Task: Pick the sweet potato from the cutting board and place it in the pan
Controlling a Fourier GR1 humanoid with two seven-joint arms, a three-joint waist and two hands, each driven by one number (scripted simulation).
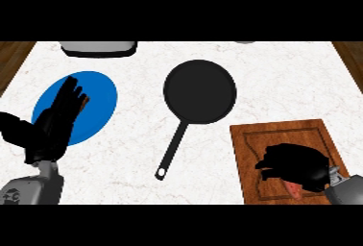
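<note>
Head view: right hand [294,163] curled over sweet potato [292,189] on cutting board [248,144]; pan [200,91] lies apart; left hand [53,125], fingers straight, rests over blue plate [99,96].

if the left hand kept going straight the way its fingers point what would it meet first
The left hand points up and slightly right, already over the blue plate. Beyond the plate's far rim lies bare counter, then probably the grey appliance at the far edge, though its height is unclear.
</note>
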